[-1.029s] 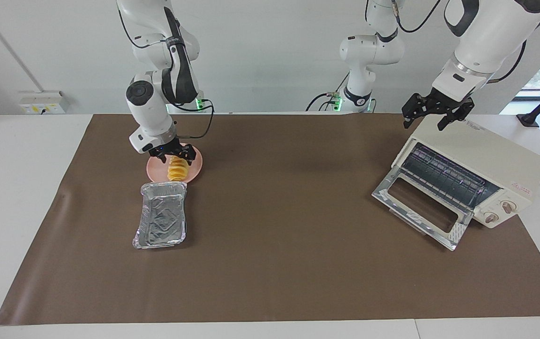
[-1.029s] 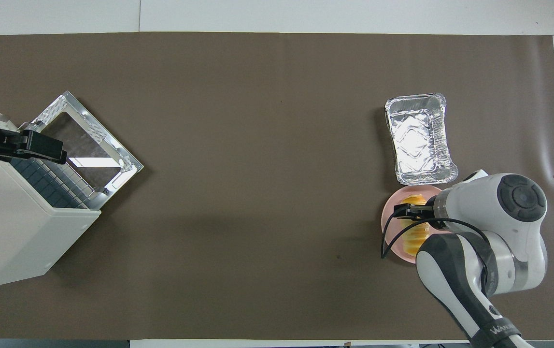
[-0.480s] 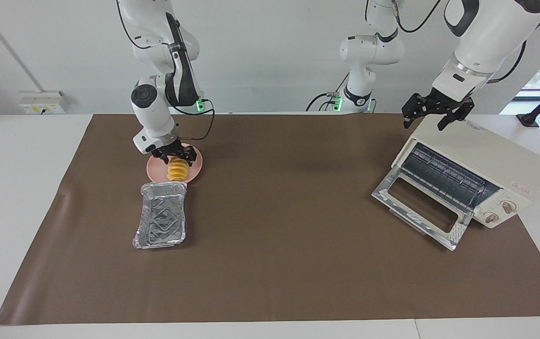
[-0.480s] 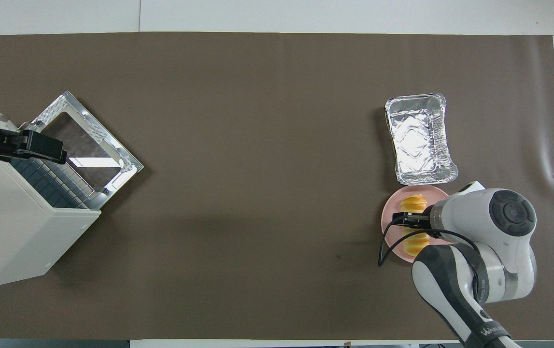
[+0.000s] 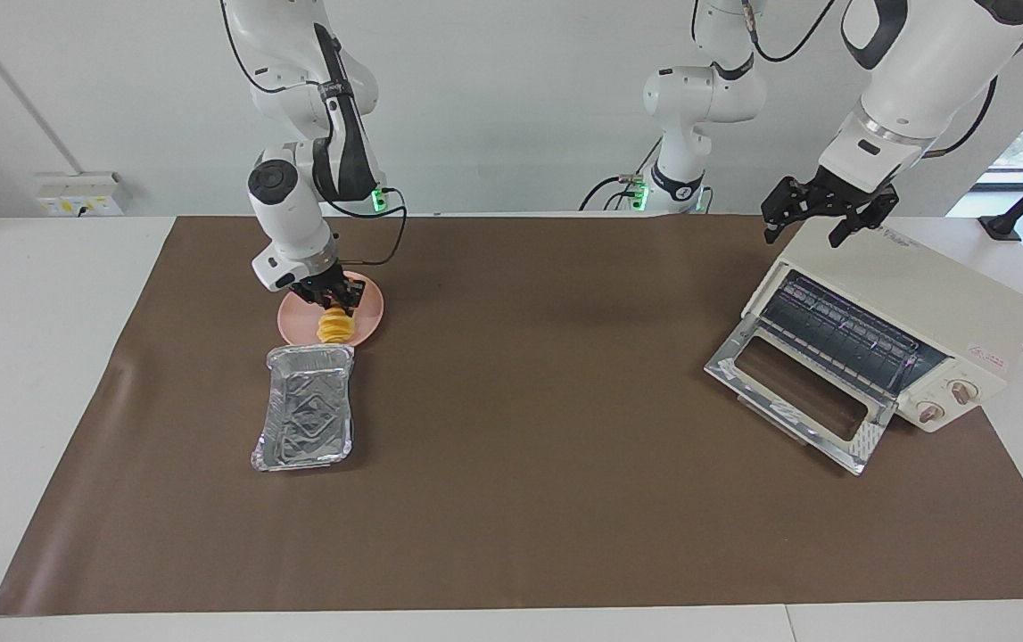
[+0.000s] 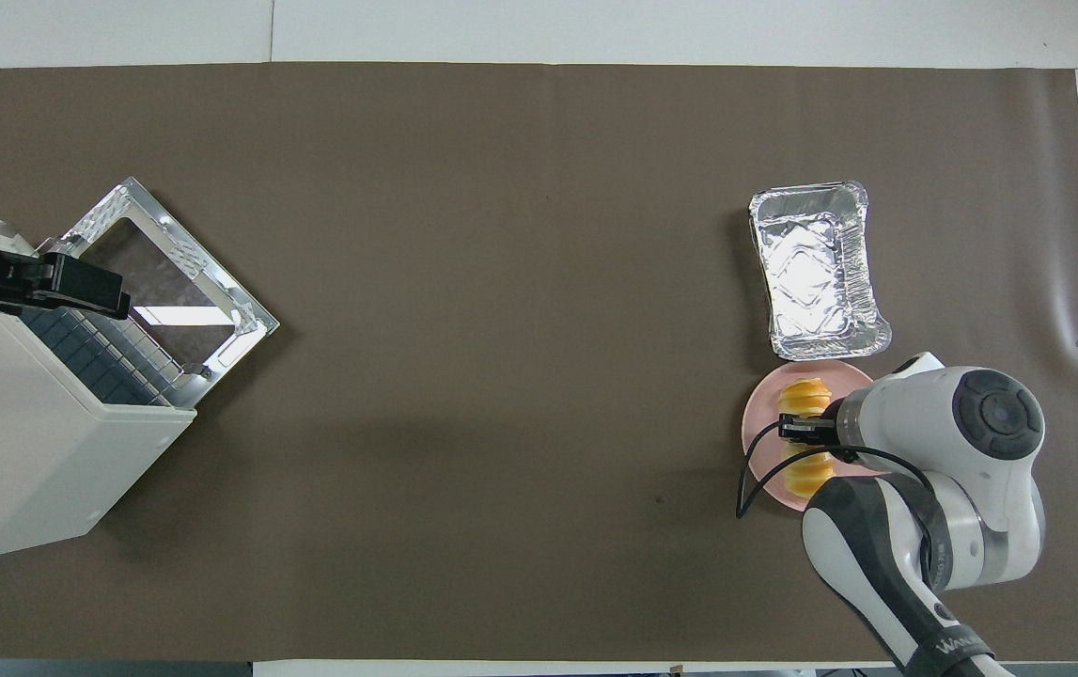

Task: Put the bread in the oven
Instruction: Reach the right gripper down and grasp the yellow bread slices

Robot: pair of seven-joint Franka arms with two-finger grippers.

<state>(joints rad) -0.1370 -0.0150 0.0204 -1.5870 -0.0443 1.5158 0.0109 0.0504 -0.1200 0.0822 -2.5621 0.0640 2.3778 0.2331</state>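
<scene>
The yellow-orange ridged bread point(image 5: 335, 328) lies on a round pink plate point(image 5: 373, 314) near the right arm's end of the table; it also shows in the overhead view point(image 6: 804, 395). My right gripper point(image 5: 333, 297) is down on the bread's middle, its fingers closed against its sides point(image 6: 806, 431). The cream-white oven point(image 5: 921, 294) stands at the left arm's end, its glass door point(image 5: 792, 392) dropped open and the rack showing. My left gripper point(image 5: 819, 223) is open and hovers over the oven's top edge.
A crinkled silver foil tray point(image 5: 306, 407) lies empty on the brown mat, touching the plate's edge and farther from the robots than it. The left arm's base point(image 5: 680, 178) stands at the table's robot end.
My right gripper has lowered onto the bread and its fingers have narrowed from spread to closed on it. The left arm has not moved.
</scene>
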